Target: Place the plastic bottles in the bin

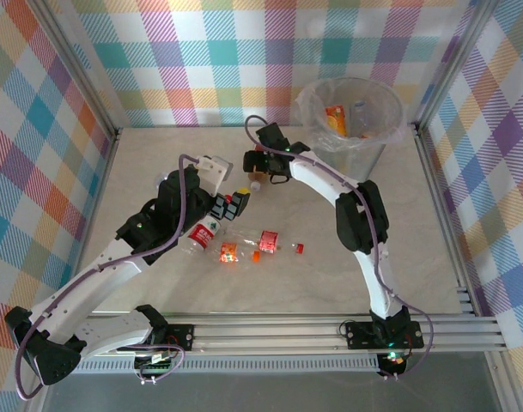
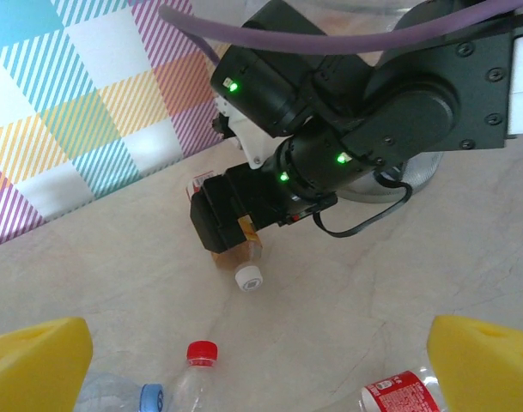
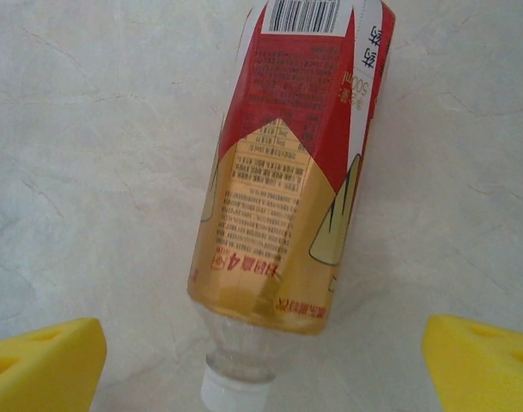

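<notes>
Grip belongs on the labelled middle, we judge: the red-labelled bottle [image 3: 287, 197], lying mid-frame on the table [image 3: 89, 129], looks light, smooth, crushable. Our right gripper [image 3: 261, 360] straddles it, jaws spread.

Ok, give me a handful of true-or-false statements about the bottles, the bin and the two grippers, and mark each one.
1. The bin already has bottles in it. True.
2. The right gripper is clamped on the white-capped bottle. False: its jaws stand open on either side, with gaps to the bottle.
3. The white-capped bottle lies on its side on the table. True.
4. The left gripper holds the red-capped bottle. False: it is open and empty, and that bottle rests on the table.
5. The table has no bottles on it. False: several lie there between the arms.
</notes>
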Available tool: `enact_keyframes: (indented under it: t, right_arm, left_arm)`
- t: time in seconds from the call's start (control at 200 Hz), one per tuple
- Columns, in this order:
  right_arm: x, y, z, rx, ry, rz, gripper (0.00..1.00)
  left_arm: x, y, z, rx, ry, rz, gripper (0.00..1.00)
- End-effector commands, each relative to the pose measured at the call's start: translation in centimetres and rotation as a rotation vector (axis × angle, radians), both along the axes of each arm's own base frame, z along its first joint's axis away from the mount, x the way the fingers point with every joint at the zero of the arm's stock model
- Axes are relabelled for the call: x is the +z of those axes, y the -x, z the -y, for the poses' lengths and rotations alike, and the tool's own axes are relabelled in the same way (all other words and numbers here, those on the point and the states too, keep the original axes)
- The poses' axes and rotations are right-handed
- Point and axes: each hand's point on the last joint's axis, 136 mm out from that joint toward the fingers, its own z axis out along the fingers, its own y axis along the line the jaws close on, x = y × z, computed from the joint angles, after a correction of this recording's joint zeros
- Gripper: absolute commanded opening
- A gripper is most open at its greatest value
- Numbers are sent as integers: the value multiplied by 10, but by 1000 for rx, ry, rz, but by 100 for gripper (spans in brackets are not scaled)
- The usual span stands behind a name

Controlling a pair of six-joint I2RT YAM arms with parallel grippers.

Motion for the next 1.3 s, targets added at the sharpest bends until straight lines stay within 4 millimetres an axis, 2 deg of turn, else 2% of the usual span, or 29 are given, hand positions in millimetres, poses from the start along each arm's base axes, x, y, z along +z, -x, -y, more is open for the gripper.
enact_keyframes:
  t: [0.0, 0.4, 0.76, 1.1, 1.295]
  right_arm:
    - [-8, -6, -1, -36, 11, -18, 92]
    - [-49, -20, -5, -81, 23, -81, 87]
    - [-57, -30, -8, -64, 26, -91, 80]
    - [-46, -32, -4, -54, 46, -68, 67]
    - [-24, -33, -2, -37, 58, -25, 64]
  left_arm:
    - [5, 1, -2, -8, 3, 12, 100]
    - [5, 1, 0, -16, 5, 8, 100]
    - [4, 1, 0, -17, 4, 4, 100]
    - [3, 0, 2, -22, 3, 1, 100]
    - [4, 1, 1, -23, 6, 0, 100]
